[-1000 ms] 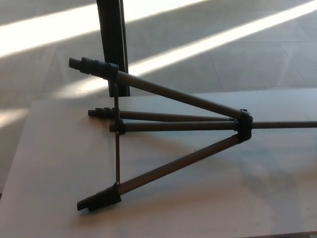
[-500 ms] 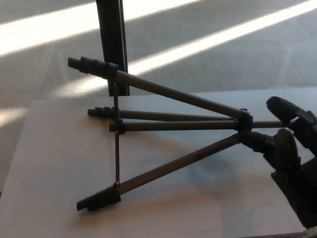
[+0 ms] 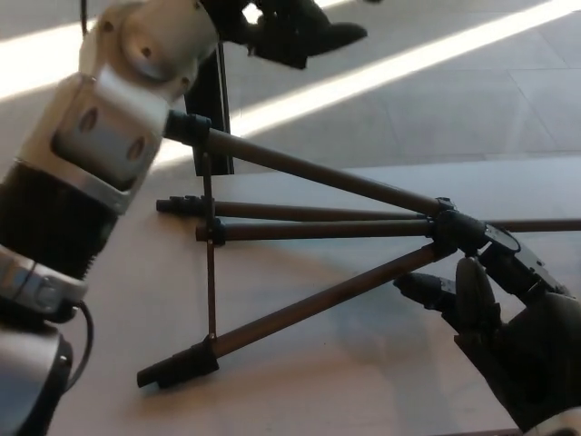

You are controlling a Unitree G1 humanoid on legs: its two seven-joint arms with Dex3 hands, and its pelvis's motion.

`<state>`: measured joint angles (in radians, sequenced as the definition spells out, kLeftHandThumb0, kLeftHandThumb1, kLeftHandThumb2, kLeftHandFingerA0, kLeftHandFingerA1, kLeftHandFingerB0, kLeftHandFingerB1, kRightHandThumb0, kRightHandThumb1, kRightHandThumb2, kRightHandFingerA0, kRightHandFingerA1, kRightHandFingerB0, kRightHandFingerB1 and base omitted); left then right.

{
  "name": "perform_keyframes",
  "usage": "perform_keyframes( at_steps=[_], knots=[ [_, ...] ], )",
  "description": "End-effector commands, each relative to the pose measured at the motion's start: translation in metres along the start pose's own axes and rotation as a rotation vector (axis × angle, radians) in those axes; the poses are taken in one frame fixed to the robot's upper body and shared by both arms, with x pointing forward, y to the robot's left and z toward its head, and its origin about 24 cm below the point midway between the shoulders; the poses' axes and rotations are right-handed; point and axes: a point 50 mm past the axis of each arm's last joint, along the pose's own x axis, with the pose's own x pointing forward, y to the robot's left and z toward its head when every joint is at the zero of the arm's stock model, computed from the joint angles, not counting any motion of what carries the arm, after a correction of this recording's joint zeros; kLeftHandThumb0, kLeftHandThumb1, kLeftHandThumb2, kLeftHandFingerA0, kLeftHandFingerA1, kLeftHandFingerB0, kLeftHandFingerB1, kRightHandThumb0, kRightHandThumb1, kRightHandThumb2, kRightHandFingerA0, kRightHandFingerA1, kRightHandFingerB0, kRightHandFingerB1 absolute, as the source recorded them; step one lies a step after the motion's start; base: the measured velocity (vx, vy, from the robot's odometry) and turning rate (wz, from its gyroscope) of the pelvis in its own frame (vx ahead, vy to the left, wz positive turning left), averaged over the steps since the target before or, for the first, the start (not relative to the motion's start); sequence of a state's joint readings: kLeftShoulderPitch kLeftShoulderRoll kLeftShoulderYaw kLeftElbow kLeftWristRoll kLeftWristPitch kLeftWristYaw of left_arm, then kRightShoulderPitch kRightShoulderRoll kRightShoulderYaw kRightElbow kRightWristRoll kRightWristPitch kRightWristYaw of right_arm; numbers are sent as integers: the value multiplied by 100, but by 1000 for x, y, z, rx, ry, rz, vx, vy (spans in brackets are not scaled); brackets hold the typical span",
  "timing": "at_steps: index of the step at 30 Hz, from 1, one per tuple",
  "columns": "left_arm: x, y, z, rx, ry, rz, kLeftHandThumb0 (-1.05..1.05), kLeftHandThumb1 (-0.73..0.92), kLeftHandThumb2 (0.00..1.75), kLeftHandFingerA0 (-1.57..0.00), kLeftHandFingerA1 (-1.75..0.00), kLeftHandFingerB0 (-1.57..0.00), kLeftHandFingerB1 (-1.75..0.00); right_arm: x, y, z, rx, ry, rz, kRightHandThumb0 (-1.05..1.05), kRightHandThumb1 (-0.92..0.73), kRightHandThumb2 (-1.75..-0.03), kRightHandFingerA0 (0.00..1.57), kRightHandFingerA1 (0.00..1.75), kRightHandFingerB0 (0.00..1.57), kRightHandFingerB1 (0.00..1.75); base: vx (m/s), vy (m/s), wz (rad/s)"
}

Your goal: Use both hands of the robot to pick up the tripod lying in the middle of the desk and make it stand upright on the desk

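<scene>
The robot's left arm is filling the left side of the frame, its silver and black forearm rising to the top centre, where the left hand is hovering with its black fingers (only partly in frame) held apart on nothing. The tripod is lying on its side across the middle of the pale counter, its three legs fanning toward the left and its hub sitting at centre right. At the lower right, the right hand is reaching in at that hub, fingers spread apart, one fingertip touching the hub and nothing clamped.
</scene>
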<state>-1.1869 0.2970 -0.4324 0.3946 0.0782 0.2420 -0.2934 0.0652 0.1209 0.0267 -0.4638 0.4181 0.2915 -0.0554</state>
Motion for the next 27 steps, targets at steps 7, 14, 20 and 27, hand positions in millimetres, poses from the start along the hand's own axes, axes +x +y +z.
perform_keyframes(
  at_steps=[7, 14, 20, 27],
  knots=[
    [14, -45, -27, 352, 180, -143, -60, 62, 60, -53, -61, -56, -49, -9, -5, -13, 12, 75, -30, -71, -74, -63, 65, 82, 62, 57, 0, 0, 0],
    [6, -55, -50, 778, 197, -254, -67, 69, 61, -53, -80, -65, -69, -12, -5, -16, 9, 89, -42, -73, -75, -63, 67, 81, 61, 56, 0, 0, 0],
    [1, -58, -67, 992, 253, -304, -74, 70, 61, -37, -57, -51, -43, -12, -4, -15, 15, 87, -41, -70, -75, -62, 70, 81, 62, 56, 0, 0, 0],
    [-3, -60, -76, 1151, 286, -320, -92, 62, 98, -7, -51, -29, -49, -10, -5, -13, -12, 88, -31, -72, -75, -62, 73, 83, 66, 54, 0, 0, 0]
  ],
)
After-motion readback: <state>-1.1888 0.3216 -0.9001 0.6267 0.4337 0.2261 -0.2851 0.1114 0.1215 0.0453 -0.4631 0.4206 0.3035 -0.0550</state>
